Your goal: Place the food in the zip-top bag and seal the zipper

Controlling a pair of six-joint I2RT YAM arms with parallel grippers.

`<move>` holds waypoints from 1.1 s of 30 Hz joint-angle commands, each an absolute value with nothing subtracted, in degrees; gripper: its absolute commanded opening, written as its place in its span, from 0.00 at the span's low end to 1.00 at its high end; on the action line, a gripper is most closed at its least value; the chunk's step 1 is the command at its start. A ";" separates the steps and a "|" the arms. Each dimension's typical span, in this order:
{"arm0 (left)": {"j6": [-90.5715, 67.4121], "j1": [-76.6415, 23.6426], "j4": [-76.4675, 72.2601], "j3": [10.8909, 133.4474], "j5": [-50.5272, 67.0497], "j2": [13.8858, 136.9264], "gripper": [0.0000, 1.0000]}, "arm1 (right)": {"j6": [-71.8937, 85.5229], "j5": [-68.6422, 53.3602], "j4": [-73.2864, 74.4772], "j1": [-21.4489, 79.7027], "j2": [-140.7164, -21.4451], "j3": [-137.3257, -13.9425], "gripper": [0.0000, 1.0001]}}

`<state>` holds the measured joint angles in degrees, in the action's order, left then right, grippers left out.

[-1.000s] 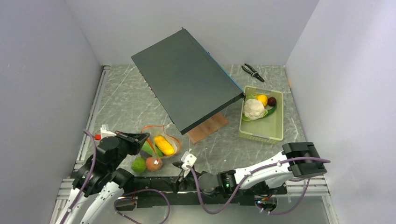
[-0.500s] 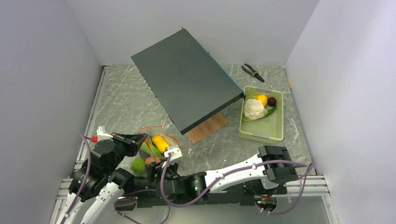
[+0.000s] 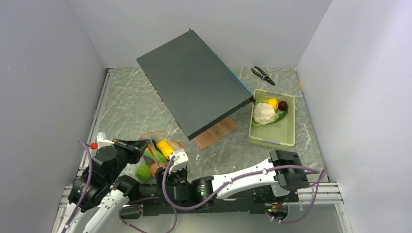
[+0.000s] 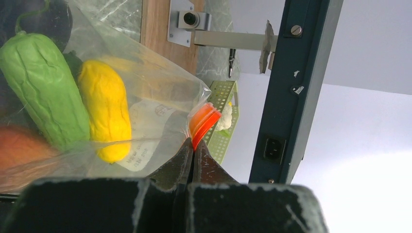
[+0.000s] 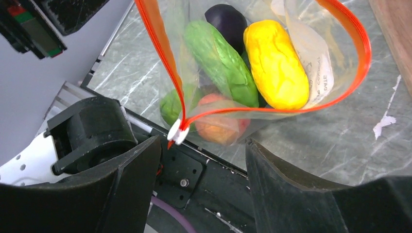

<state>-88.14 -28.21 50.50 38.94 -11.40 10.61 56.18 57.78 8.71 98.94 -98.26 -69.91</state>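
The zip-top bag (image 3: 158,151) lies at the near left, and its mouth gapes in a loop of orange-red zipper (image 5: 360,53). Inside it are a green piece (image 5: 221,63), a yellow piece (image 5: 274,63), a dark eggplant (image 5: 226,22), an orange (image 5: 221,125) and a lime (image 5: 171,104). My left gripper (image 4: 193,144) is shut on the left side of the zipper (image 4: 203,120). My right gripper (image 5: 204,142) stands open just short of the bag's near end. The white slider (image 5: 177,131) sits just ahead of its left fingertip. More food, including a white cauliflower (image 3: 264,112), lies in the tray.
A pale green tray (image 3: 272,141) stands at the right. A large dark panel (image 3: 194,82) slants over the table's middle, with a wooden block (image 3: 216,132) under its near corner. Black pliers (image 3: 263,75) lie at the back right. Walls close in on both sides.
My right arm has swung left, bringing its gripper up to the bag's near end with its jaws a little narrower. The left gripper and bag have shifted slightly left.
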 commanded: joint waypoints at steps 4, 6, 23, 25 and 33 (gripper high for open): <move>-87.59 -27.99 49.64 41.08 -11.65 10.37 0.00 | 51.35 53.89 3.13 95.96 -100.72 -73.02 0.65; -87.60 -27.97 49.91 41.20 -11.85 10.32 0.00 | 49.69 54.73 2.70 95.43 -101.57 -73.81 0.64; -65.99 -28.02 61.59 50.77 -21.78 5.29 0.45 | 8.64 44.26 -1.82 94.30 -89.21 -67.22 0.00; -57.00 -28.02 59.56 51.94 -19.44 4.83 0.58 | 4.86 41.45 1.65 94.08 -86.19 -66.49 0.00; -25.66 -28.00 45.57 54.08 5.87 6.97 0.85 | -3.83 21.98 6.46 88.62 -75.97 -61.80 0.00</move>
